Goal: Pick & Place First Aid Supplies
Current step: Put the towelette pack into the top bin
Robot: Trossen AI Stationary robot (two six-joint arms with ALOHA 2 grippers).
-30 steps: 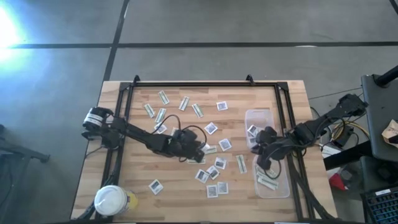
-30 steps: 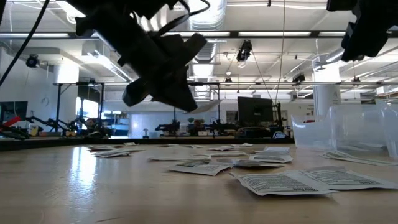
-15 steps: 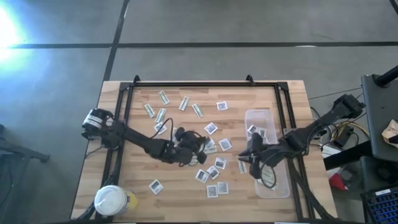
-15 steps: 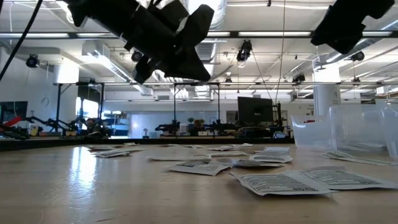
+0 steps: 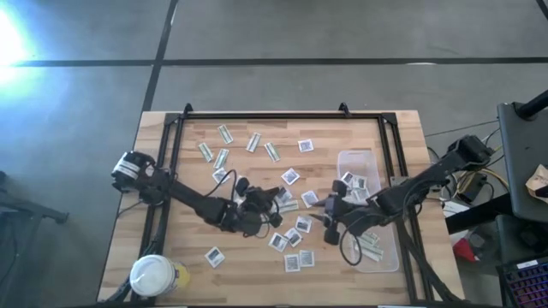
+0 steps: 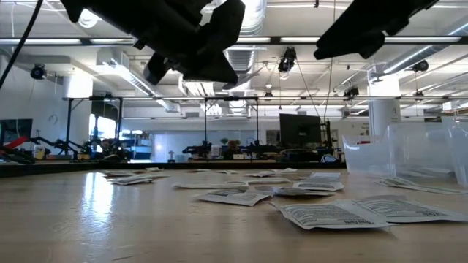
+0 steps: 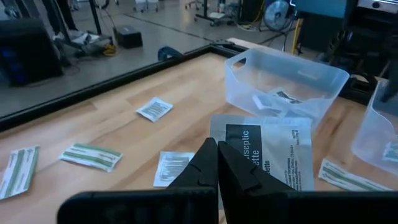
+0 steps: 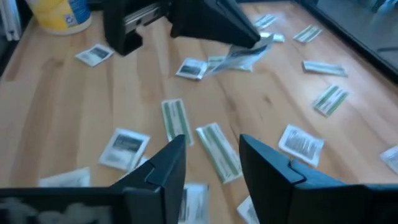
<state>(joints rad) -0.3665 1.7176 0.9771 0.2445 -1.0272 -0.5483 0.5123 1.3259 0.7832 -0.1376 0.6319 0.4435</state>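
Observation:
Many small flat packets lie scattered on the wooden table (image 5: pixel 188 239): square white ones (image 5: pixel 214 255) and narrow green-and-white strips (image 5: pixel 224 133). My left gripper (image 5: pixel 274 205) hangs over the table's middle, shut on a square white packet with dark print (image 7: pixel 267 149); the right wrist view shows that packet (image 8: pixel 239 57) off the table. My right gripper (image 8: pixel 211 163) is open and hovers above loose strips (image 8: pixel 217 149) just left of the clear tub (image 5: pixel 355 158), touching nothing. My left gripper pinches the white packet between its two fingers at one edge (image 7: pixel 231 144), the fingers slanting down from above. The rest of the packet sticks out past the fingertips (image 7: pixel 217 155). It is lifted clear of the table, roughly flat and a little tilted (image 8: pixel 242 55).
The long clear tub (image 5: pixel 381 257) by the table's right side holds a few packets. A second clear tub wall (image 7: pixel 379 130) shows in the left wrist view. A white-lidded round jar (image 5: pixel 154 275) stands at the near left corner. A dark frame (image 5: pixel 257 114) edges the table.
My right gripper has swung from above the clear tub toward the table's left and now hangs over the loose packets beside it. My left gripper has risen, as the low view shows, staying over the table's middle.

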